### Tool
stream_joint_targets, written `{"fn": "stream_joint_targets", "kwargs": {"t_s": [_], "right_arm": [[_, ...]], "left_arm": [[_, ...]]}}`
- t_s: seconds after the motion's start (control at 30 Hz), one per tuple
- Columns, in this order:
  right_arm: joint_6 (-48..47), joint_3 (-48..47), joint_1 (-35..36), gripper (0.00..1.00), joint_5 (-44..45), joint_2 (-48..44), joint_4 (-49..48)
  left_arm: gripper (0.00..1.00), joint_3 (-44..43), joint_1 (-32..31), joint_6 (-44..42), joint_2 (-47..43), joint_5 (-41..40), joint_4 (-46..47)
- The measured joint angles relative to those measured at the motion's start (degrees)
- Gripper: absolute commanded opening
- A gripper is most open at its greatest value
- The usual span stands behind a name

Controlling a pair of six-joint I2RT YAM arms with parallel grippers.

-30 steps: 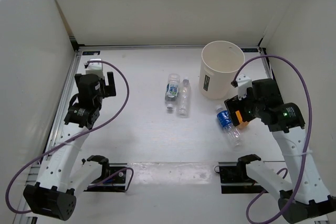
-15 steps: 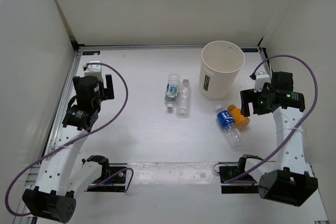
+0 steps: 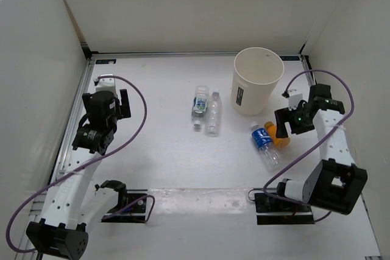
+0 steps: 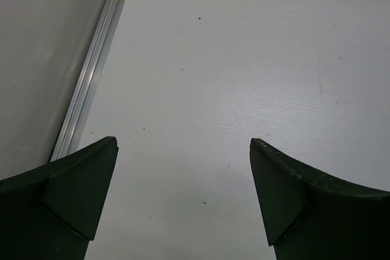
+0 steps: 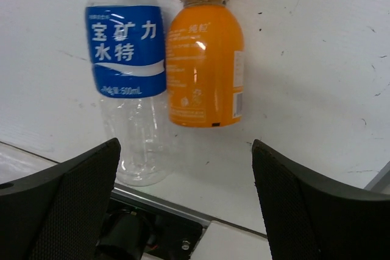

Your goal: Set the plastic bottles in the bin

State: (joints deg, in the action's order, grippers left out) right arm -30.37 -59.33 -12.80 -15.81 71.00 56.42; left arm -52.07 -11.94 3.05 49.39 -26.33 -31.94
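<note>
Moved: right gripper (image 3: pixel 285 121) swung to the bin's (image 3: pixel 257 80) five o'clock, over a blue-label bottle (image 5: pixel 125 83) and an orange juice bottle (image 5: pixel 204 59).
Right fingers (image 5: pixel 61 199): spread wide, empty, ready to grab.
Left gripper (image 4: pixel 183 144): spread, empty, parked aside.
Others: labelled bottle (image 3: pixel 200 103) and plain bottle (image 3: pixel 212 114) lie at bin's eight o'clock.

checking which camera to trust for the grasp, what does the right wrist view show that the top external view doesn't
Only the right wrist view: readable white print on the blue label of the clear plastic bottle and small text on the orange plastic bottle with a gold cap. Only the top external view: the cream-white round plastic bin, plus a second blue-labelled bottle and a plain clear bottle side by side mid-table. Both: the first two bottles lying next to each other.
</note>
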Motion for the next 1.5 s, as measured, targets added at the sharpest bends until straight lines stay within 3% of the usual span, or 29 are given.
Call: {"fn": "stream_joint_targets", "kwargs": {"t_s": [0.47, 0.97, 1.37, 1.5], "right_arm": [[-1.6, -4.6, -2.0, 0.87, 2.8, 20.1, -3.3], [-1.3, -8.5, -1.0, 0.8, 2.1, 28.4, -2.8], [-1.9, -13.4, -0.7, 0.62, 3.0, 31.8, -0.5], [-1.9, -14.4, 0.0, 0.52, 4.0, 32.6, 0.4]], "left_arm": [[1.0, 0.0, 0.0, 3.1, -0.1, -1.2, -3.7], [1.0, 0.0, 0.0, 4.7, -0.1, -2.6, -6.5], [1.0, 0.0, 0.0, 6.1, -0.1, -3.6, -8.3], [1.0, 0.0, 0.0, 6.5, -0.2, -4.0, -8.4]]}}
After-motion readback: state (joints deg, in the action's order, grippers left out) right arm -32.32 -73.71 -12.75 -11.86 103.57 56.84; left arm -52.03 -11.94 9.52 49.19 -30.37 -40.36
